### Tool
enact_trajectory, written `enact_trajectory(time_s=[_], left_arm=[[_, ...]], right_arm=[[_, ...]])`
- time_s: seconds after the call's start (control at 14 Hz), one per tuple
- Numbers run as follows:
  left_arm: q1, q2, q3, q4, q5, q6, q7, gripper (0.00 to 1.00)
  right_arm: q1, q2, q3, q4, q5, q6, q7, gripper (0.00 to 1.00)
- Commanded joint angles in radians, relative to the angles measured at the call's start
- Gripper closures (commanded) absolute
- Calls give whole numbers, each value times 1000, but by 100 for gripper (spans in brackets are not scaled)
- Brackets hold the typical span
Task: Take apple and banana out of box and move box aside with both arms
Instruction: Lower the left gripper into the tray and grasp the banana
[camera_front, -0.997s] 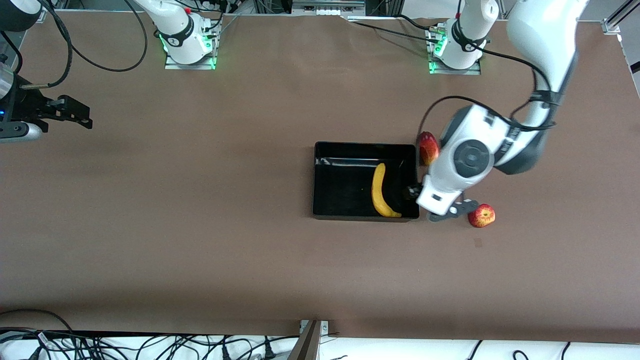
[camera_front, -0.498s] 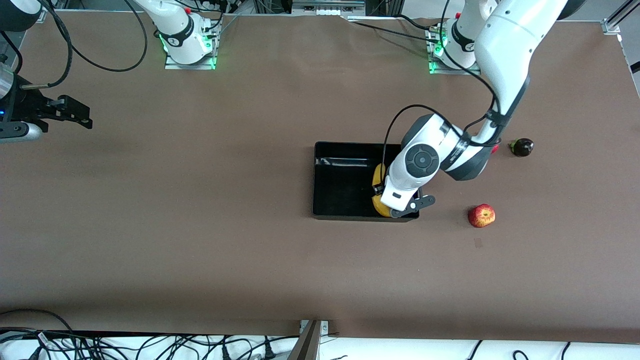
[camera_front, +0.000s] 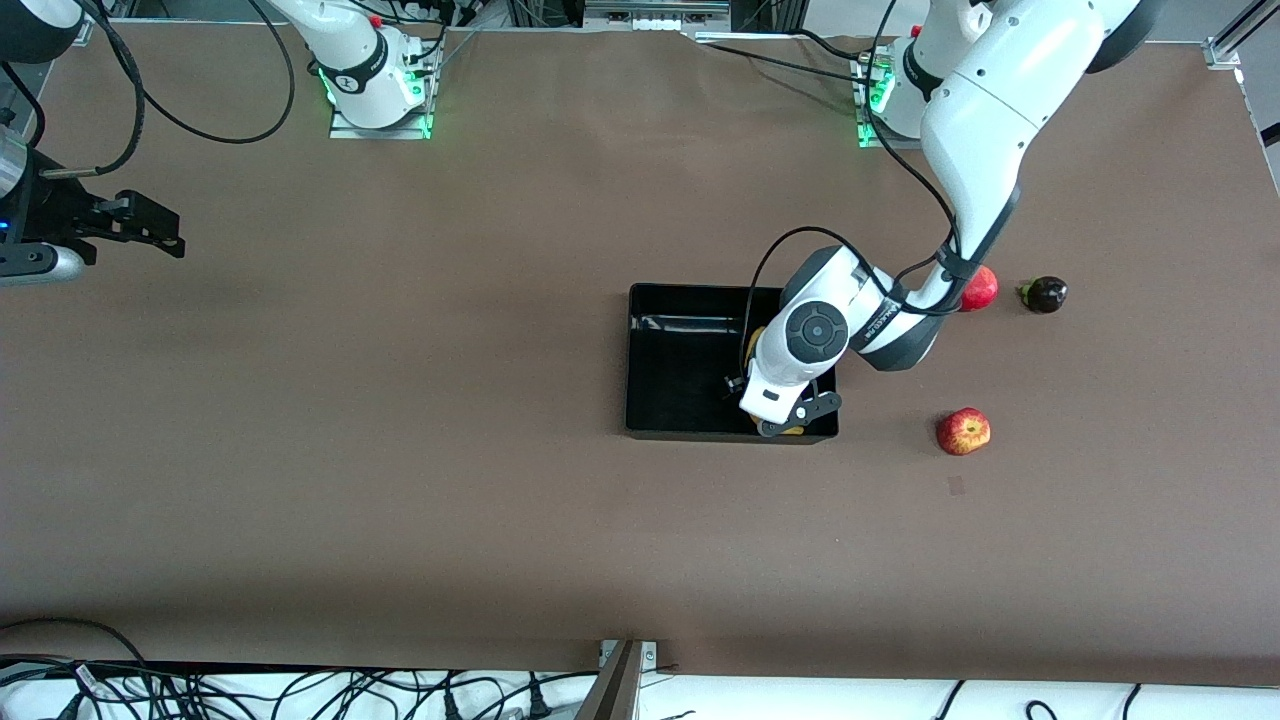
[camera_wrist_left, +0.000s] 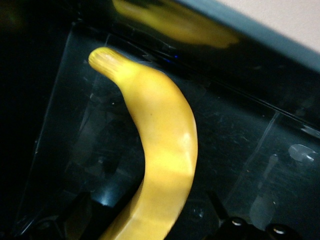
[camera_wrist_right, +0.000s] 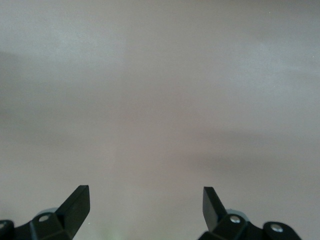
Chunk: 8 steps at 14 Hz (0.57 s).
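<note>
Here the open, empty left gripper (camera_front: 775, 405) is poised over the banana (camera_wrist_left: 160, 150) in the box (camera_front: 680, 365); the jaws should be centred across its midsection. The apple (camera_front: 963, 431) lies outside. The right gripper (camera_wrist_right: 145, 210), open, waits.

Brown matte counter (camera_front: 420, 430) fills nearly the whole front view, surface plain, light even with soft shadow along the edge nearest the front camera. Two metal base plates (camera_front: 380, 125) with green lit edges sit along the edge farthest from the front camera. Below the counter's near edge: white floor strip with a tangle of black cables (camera_front: 300, 690). A grey metal bracket (camera_front: 620, 680) sits at the near edge's middle. Aluminium framing (camera_front: 655, 15) shows at the top.
</note>
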Motion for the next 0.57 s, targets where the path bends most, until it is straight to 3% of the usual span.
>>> enact_trajectory(time_s=[0.0, 0.14, 0.21, 0.5], left_arm=[[-11, 20, 6, -8, 59, 40, -76, 27], [-12, 26, 6, -8, 80, 45, -90, 94], [-12, 24, 6, -9, 80, 43, -87, 100], [-12, 15, 5, -5, 78, 31, -84, 100]], right_arm=[[-5, 7, 2, 18, 14, -9, -8, 0], [-5, 7, 2, 18, 12, -9, -9, 0], [-5, 7, 2, 18, 12, -9, -8, 0], [-5, 7, 2, 18, 12, -21, -14, 0]])
